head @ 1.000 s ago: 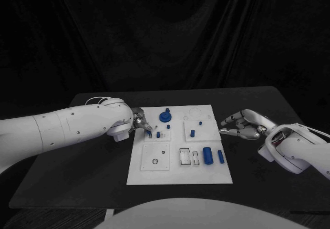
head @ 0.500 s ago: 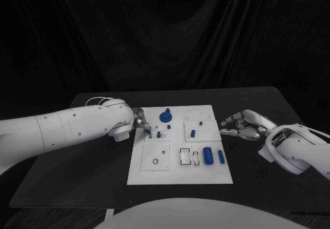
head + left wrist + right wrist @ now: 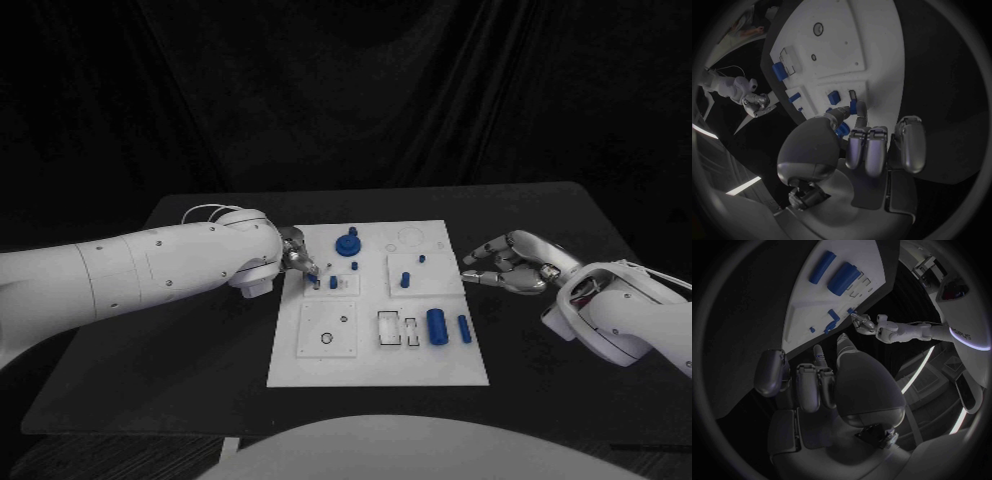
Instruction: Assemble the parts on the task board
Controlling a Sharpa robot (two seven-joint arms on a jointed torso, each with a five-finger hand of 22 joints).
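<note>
White task board [image 3: 378,350] is laid at the middle of the black table [image 3: 188,370]. At its ten o'clock edge a small blue peg [image 3: 315,283] is pinched by the left hand [image 3: 293,255] over a socket. At three o'clock, off the board, the right hand [image 3: 508,264] is held with fingers curled, grasping nothing. Two blue cylinders [image 3: 447,327] are seen lying toward four o'clock.

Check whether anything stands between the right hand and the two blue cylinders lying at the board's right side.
Nothing visible does. The right hand hovers off the white task board's right edge, fingers curled on nothing; only bare board separates it from the thick blue cylinder and the thin blue cylinder.
</note>
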